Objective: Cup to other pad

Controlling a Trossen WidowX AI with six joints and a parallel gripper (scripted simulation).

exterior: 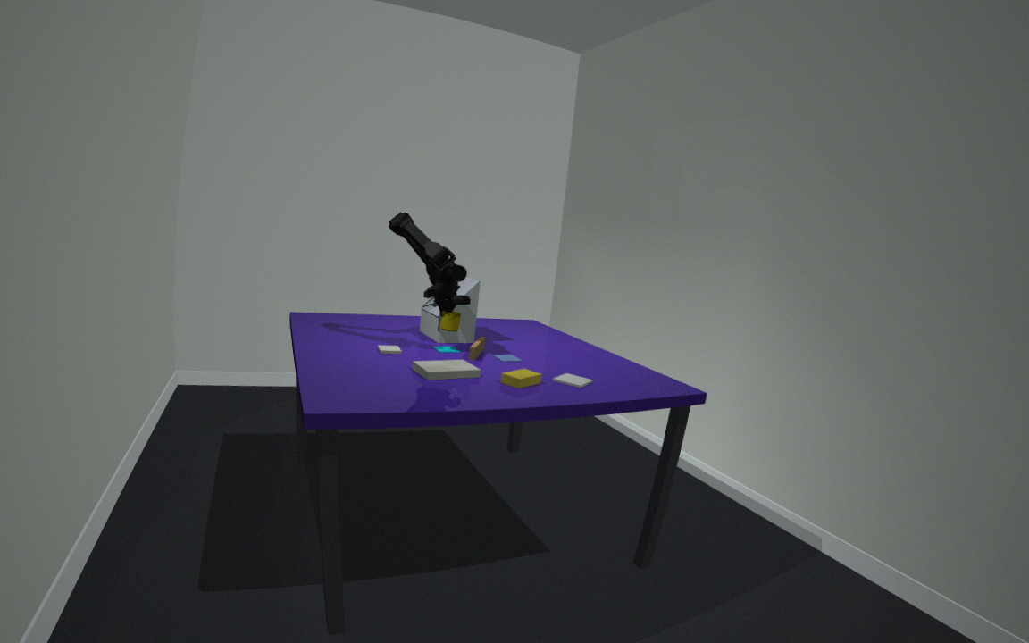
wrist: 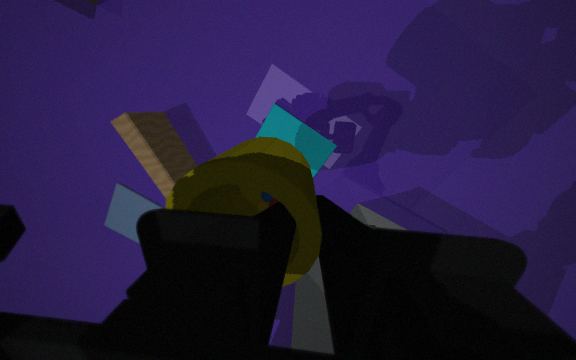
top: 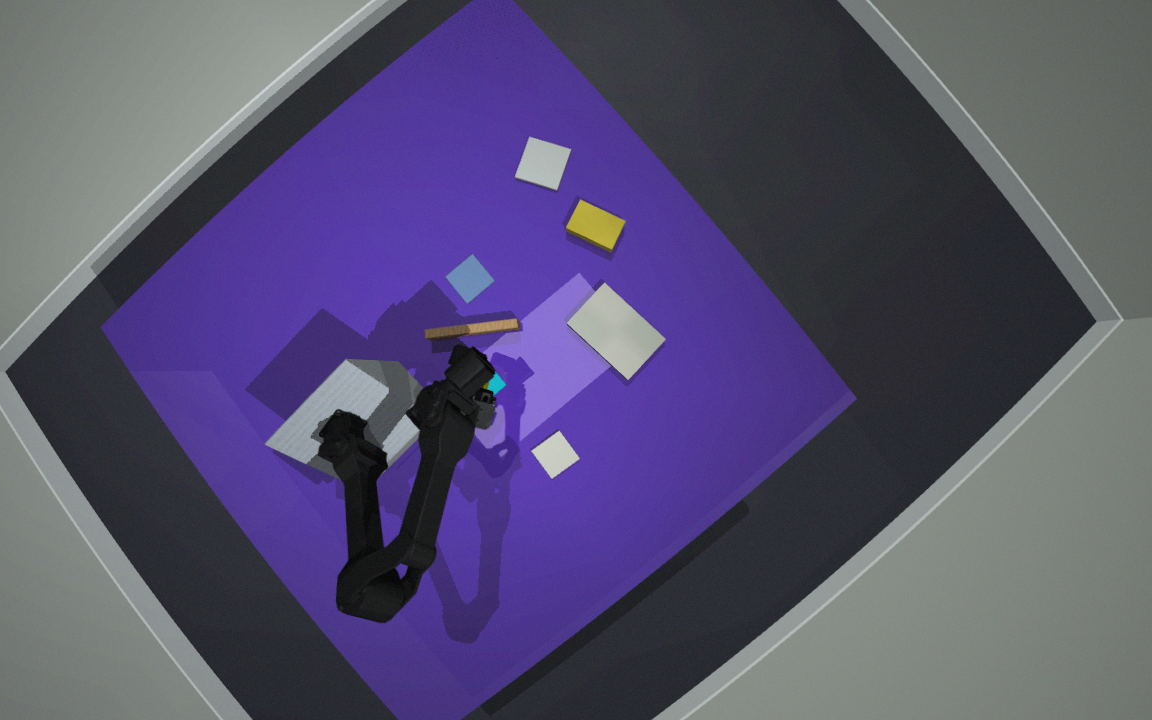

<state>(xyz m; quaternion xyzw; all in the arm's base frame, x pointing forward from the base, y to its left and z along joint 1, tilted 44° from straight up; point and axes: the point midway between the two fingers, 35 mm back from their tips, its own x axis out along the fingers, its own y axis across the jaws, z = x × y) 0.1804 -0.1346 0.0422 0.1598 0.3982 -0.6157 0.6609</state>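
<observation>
A yellow cup (exterior: 450, 321) (wrist: 268, 145) hangs upright or nearly so above the table. My gripper (exterior: 447, 310) (wrist: 306, 201) is shut on its wall. A blue marble (wrist: 267, 196) and a red marble (wrist: 273, 203) show inside the cup; the finger hides part of the inside. The cyan pad (top: 496, 385) (exterior: 446, 349) (wrist: 288, 125) lies on the table and is partly covered by the arm and cup in the overhead and wrist views. The blue-grey pad (top: 470, 278) (exterior: 507, 358) (wrist: 128, 210) lies beyond the wooden bar and bears nothing.
A wooden bar (top: 495, 325) (exterior: 476, 348) (wrist: 143, 145) stands between the pads. A grey angular box (top: 307, 429) (wrist: 308, 310) is close to the arm. A thick white slab (top: 616, 331) (exterior: 446, 369), a yellow block (top: 595, 224) (exterior: 521, 378) and two pale flat squares lie farther out.
</observation>
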